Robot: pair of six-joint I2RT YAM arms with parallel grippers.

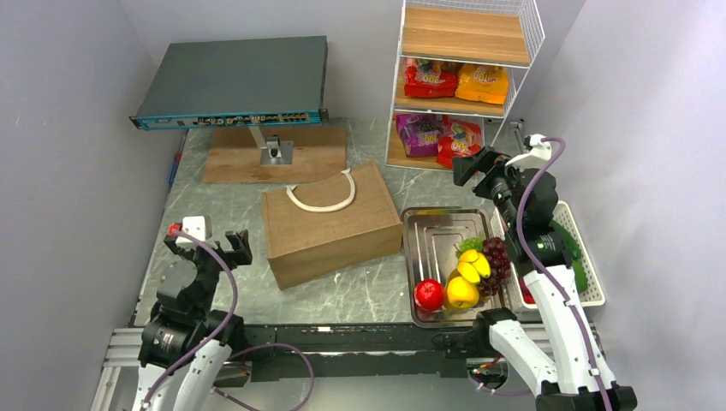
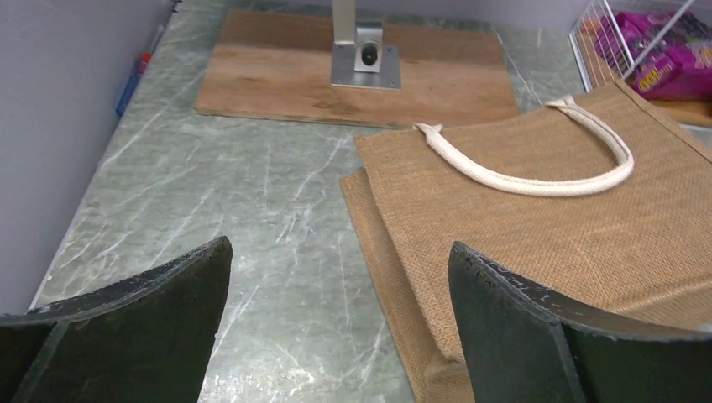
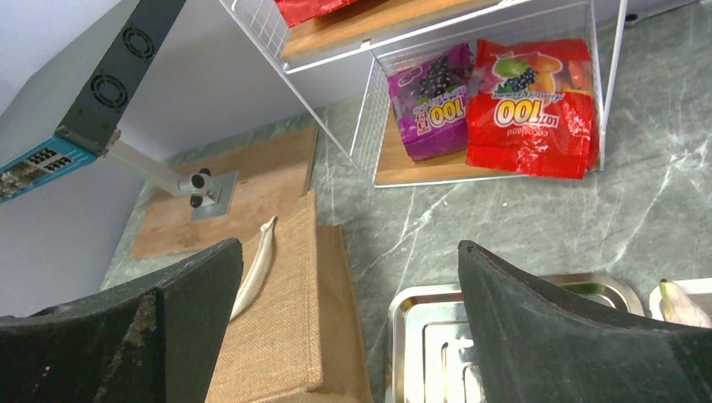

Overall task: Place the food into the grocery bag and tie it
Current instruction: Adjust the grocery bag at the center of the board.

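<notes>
Left gripper [image 2: 337,252] spread wide, nothing in it, well above the green marbled table [image 2: 210,193] just left of the grocery bag [image 1: 330,227]. Right gripper [image 3: 348,248] also wide apart and empty, raised by the far edge of the steel tray [image 1: 437,244]. The food is in two places. The tray's near half holds a glossy red apple [image 1: 429,294], smooth yellow fruit [image 1: 462,291] and dark grapes [image 1: 496,257], all touching. Beside it is a white slotted basket [image 1: 591,287] with something green, mostly hidden by the right arm. The bag lies flat on its side mid-table; it has a tan burlap-like weave and a cream rope handle [image 1: 321,201] looped on top. Beyond it a flat wooden board [image 1: 317,154] carries a metal post, which holds a grey box [image 1: 231,81] with a blue port strip; its labels are unreadable. Far right, the white wire rack [image 1: 532,34] holds four glossy packets, red [image 1: 431,79] and orange [image 1: 482,83] above, purple [image 3: 432,101] and red [image 3: 529,105] below. The lower two show a big white "100"; the smaller print is illegible.
</notes>
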